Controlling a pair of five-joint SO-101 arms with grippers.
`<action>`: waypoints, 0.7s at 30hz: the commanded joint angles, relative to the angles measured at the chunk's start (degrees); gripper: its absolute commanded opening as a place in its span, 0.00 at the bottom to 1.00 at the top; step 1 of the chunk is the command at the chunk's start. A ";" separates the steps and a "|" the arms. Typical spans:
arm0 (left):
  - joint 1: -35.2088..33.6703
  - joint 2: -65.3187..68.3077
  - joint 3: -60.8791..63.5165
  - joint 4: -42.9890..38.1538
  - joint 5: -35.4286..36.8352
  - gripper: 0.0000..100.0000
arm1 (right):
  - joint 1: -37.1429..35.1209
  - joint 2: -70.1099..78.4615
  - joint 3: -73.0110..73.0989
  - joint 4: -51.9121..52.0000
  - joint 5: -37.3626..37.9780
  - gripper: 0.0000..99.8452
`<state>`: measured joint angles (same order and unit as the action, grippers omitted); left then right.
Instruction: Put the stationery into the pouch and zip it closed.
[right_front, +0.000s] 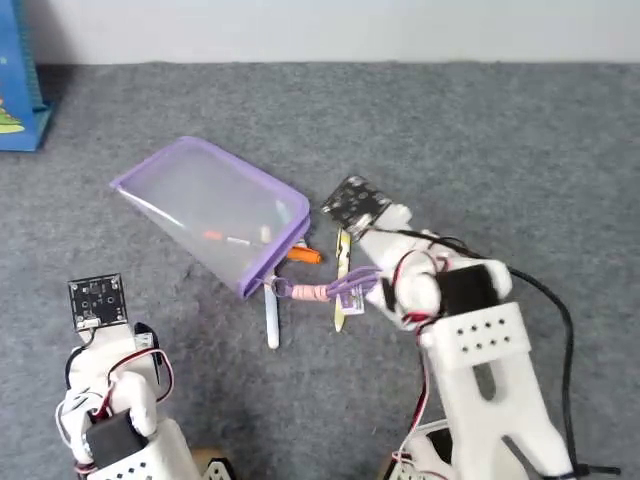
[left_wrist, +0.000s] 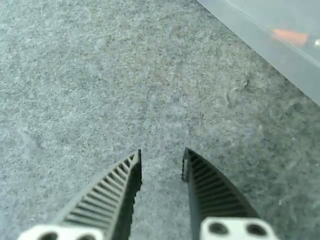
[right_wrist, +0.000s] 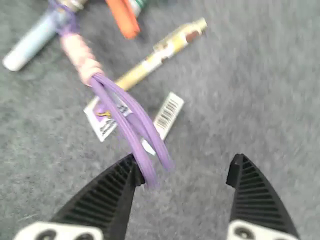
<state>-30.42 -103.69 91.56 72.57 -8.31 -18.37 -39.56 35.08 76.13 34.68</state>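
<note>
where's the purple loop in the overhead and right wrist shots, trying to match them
high view: loop at the end of the pink cord, crossing the yellow pen.
right wrist view: loop runs from the pink cord to one finger of the open right tool.
shared landmark: the yellow pen, by the loop's cord end.

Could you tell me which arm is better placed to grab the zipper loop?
Right: the loop sits by one finger of the open right gripper. The left gripper is over carpet beside the pouch.
</note>
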 joint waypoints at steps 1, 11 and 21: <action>-0.26 -0.79 -0.66 -1.41 0.44 0.14 | -2.07 -1.63 -4.75 -0.40 -2.11 0.28; -0.26 -0.79 -0.57 -1.41 0.44 0.14 | 4.35 8.40 -23.38 25.98 -3.78 0.28; -0.26 -0.79 -0.40 -1.41 0.44 0.14 | 8.22 22.55 -15.91 23.96 -3.78 0.28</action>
<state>-30.42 -103.69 91.56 72.57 -8.31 -10.55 -18.46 19.52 99.96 31.52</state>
